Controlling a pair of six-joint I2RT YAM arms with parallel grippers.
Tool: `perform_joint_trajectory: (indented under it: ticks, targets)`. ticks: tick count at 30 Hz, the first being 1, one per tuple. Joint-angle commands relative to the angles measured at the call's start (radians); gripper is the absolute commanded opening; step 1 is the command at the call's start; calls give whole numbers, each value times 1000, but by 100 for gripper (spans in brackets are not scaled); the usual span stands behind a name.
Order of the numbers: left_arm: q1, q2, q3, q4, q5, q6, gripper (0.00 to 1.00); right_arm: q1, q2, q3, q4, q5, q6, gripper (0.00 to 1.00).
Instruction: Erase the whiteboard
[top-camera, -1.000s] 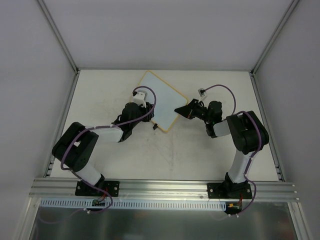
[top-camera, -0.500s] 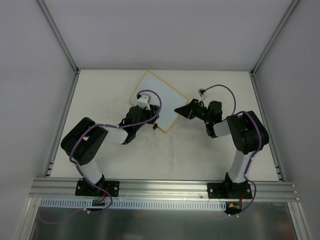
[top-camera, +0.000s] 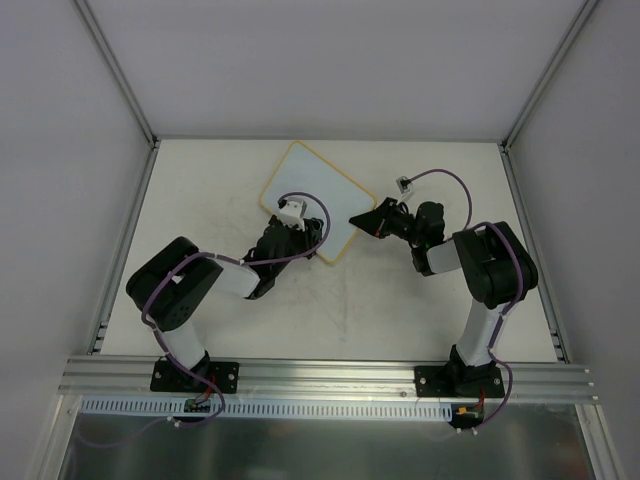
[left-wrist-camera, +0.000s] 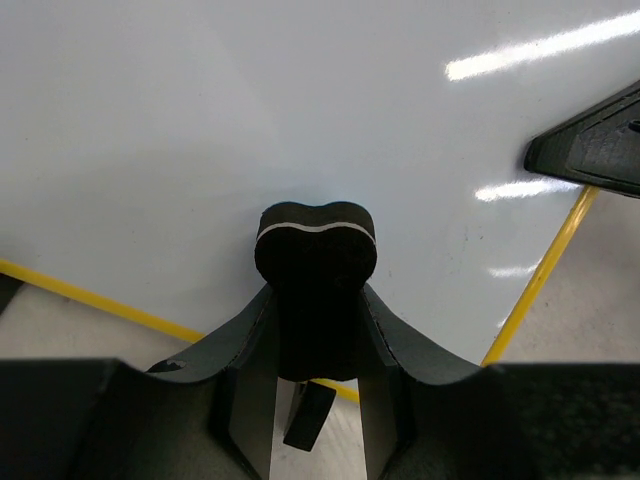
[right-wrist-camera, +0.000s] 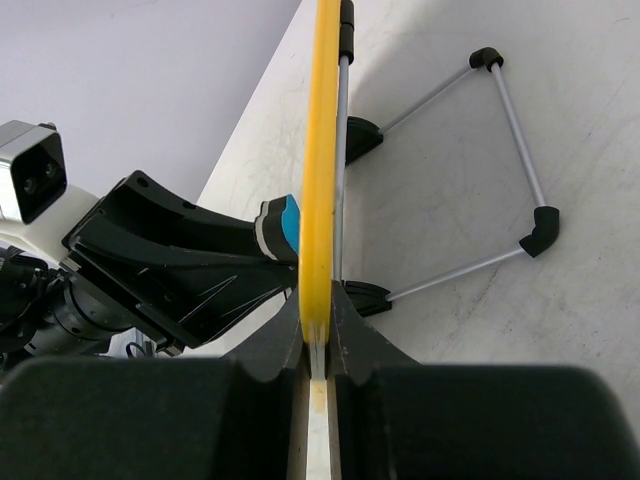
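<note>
**At the far centre of the table: wiping stroke in hand**

On the far middle of the table (top-camera: 200, 180) sits the whiteboard (top-camera: 320, 185), turned cornerwise to the arms. In the left wrist view its white face shows no marks; the part hidden under the left arm cannot be checked.

1. Holding. The right fingers (right-wrist-camera: 272, 348) are closed on the board's yellow rim (left-wrist-camera: 538, 278) at its right-hand edge, steadying it.
2. Wiping. The left fingers (left-wrist-camera: 245, 350) are clamped on the eraser (left-wrist-camera: 316, 245), whose pad meets the board face near the near edge.

Step judged in hand: a late pass of the erase stroke, since the visible face is already clean.

Next move, as a judgement: sweep the eraser over any part of the face not yet covered, keeping the pad flat and the right-hand hold firm so the board does not slide. If no marks are left, lift the eraser off.

Count:
- Whiteboard: one.
- Eraser: one.
- Black clips (right-wrist-camera: 362, 135) on the board edge: two.
- Wire stand (right-wrist-camera: 518, 140) behind the board: one.
- Arms: two, both engaged.
</note>
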Motion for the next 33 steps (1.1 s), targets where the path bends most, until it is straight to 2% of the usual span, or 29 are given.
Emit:
perform_joint_trajectory:
  ticks: [1,5,11,15,19,33]
  targets:
    - [-13,0,-31,23,-60,1,0,0,-18,34,300,-7,8,0]
    - [7,2,4,-75,-21,-21,0,0,-18,35,300,-8,8,0]
    - [62,2,-27,-3,6,-29,0,-1,-24,29,298,-10,5,0]
    - [67,-20,-25,1,-33,4,0,-1,-24,29,300,-11,8,0]
    - [84,-26,-4,-19,1,8,0,-3,-26,29,300,-13,6,0]
    - [7,19,36,-26,97,-39,0,-3,-24,29,300,-13,8,0]
